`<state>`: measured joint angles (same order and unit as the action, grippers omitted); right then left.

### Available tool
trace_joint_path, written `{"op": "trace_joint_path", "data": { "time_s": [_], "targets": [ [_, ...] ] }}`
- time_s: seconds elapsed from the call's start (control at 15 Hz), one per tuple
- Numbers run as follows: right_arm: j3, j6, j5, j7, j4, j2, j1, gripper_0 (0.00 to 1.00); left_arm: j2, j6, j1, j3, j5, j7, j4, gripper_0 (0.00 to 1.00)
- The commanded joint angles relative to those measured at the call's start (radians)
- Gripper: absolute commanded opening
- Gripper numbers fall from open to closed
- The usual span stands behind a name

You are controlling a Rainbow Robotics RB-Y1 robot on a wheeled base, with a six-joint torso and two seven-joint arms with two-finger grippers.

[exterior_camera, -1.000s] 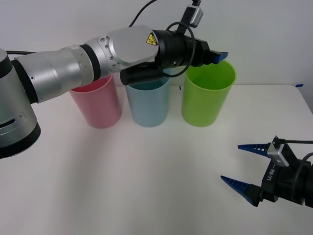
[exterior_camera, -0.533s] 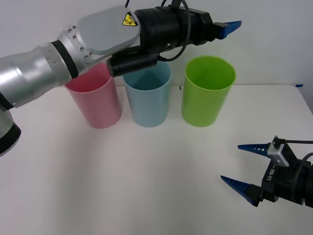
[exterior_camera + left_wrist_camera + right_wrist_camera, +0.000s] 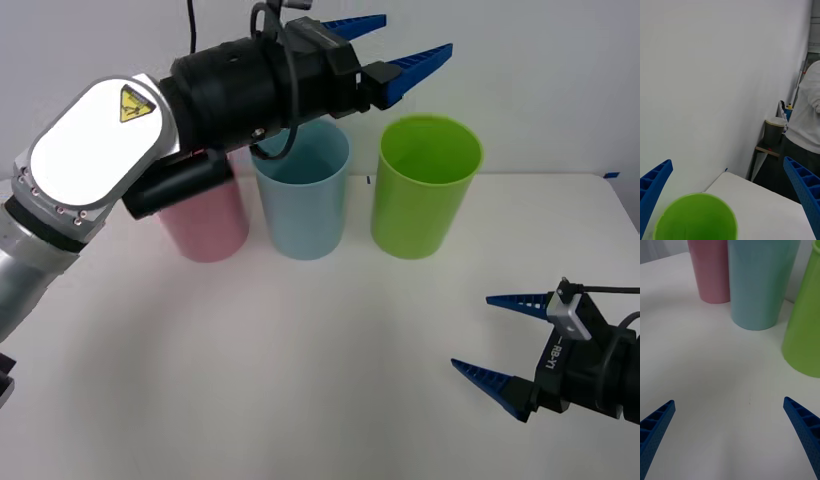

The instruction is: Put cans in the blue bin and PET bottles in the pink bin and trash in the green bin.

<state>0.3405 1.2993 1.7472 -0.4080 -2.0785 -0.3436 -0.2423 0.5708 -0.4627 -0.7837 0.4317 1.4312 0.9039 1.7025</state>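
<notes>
Front view: my left tool hangs high above the blue bin and the green bin, blue ribbed fingers spread wide, nothing held. The pink bin sits half behind my arm. My right tool rests low over the white surface, wide too.

Right wrist view: smooth tapered plastic walls, pink, blue, green, standing just beside one another.

Left wrist view: here I look into the green bin's round mouth.
</notes>
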Motion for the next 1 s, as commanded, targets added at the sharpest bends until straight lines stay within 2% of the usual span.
{"op": "trace_joint_path", "data": {
  "time_s": [0.07,0.27,0.47,0.6,0.73,1.0],
  "targets": [
    [0.000,0.000,0.000,0.000,0.000,0.000,0.000,1.00,0.000,-0.059,0.153,-0.113,0.087,0.021,0.149,1.00],
    [0.000,0.000,0.000,0.000,0.000,0.000,0.000,1.00,-0.045,-0.152,0.311,-0.249,0.186,0.041,0.290,1.00],
    [0.000,0.000,0.000,0.000,0.000,0.000,0.000,1.00,-0.085,-0.261,0.457,-0.369,0.245,0.055,0.401,1.00],
    [0.000,0.000,0.000,0.000,0.000,0.000,0.000,1.00,-0.085,-0.315,0.547,-0.429,0.252,0.063,0.454,1.00],
    [0.000,0.000,0.000,0.000,0.000,0.000,0.000,1.00,-0.085,-0.413,0.633,-0.505,0.249,0.067,0.496,1.00],
    [0.000,0.000,0.000,0.000,0.000,0.000,0.000,1.00,-0.081,-0.422,0.805,-0.564,0.255,0.084,0.579,1.00]
  ]
}}
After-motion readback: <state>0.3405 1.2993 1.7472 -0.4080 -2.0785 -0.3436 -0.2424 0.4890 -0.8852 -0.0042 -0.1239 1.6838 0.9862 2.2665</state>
